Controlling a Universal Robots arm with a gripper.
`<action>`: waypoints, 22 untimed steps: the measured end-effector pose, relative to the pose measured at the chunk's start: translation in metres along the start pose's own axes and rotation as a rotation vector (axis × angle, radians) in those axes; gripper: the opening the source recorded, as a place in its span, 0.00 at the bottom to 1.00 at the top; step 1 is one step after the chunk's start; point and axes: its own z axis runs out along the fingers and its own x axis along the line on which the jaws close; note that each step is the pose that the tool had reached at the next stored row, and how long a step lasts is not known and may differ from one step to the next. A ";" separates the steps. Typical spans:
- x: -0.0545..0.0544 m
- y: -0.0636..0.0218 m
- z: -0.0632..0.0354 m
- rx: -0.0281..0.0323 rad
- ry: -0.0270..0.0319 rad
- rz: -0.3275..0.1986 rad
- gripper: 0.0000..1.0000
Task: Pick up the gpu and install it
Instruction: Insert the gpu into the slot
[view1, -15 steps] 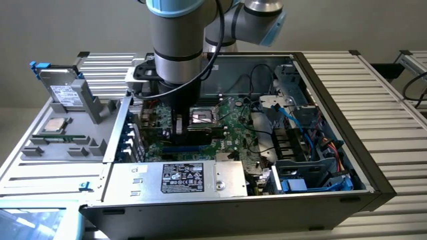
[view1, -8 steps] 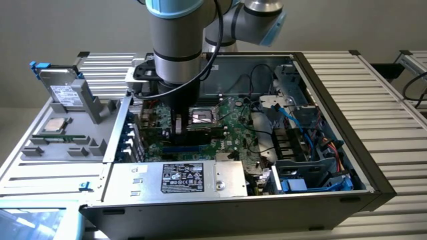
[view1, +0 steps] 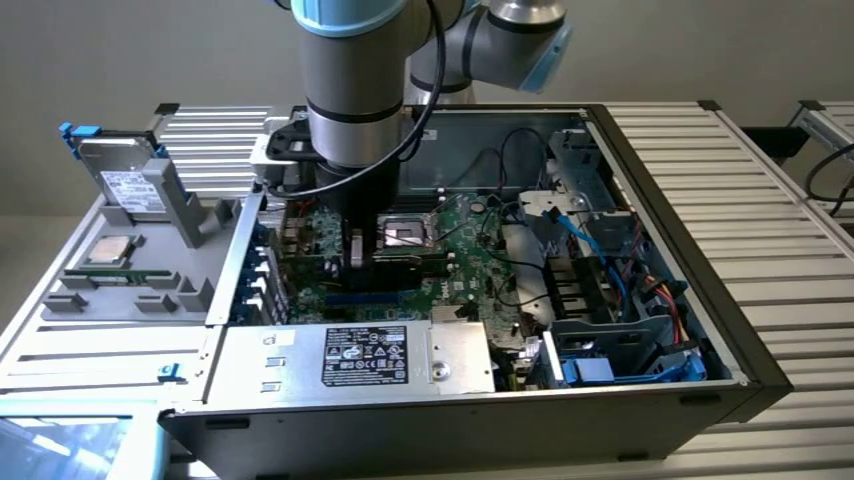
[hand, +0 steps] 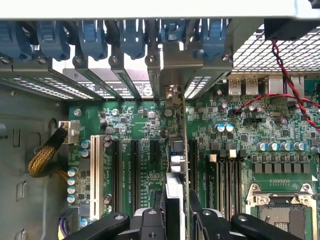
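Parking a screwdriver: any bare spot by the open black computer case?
Bare: ribbed silver tabletop at the exterior view's right of the black case, and in front of the grey plastic tray. Crowded: inside, blue cables, gripper clamping upright gpu card.

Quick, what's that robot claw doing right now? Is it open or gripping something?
Gripper: closed on the gpu, holding it edge-on over the slots of the motherboard.
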 end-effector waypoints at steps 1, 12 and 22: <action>0.000 0.0001 0.0000 0.0001 0.0042 0.000 0.29; -0.001 0.0002 0.0017 -0.0012 0.0169 0.001 0.29; -0.001 0.0015 0.0029 -0.0004 0.0161 0.001 0.29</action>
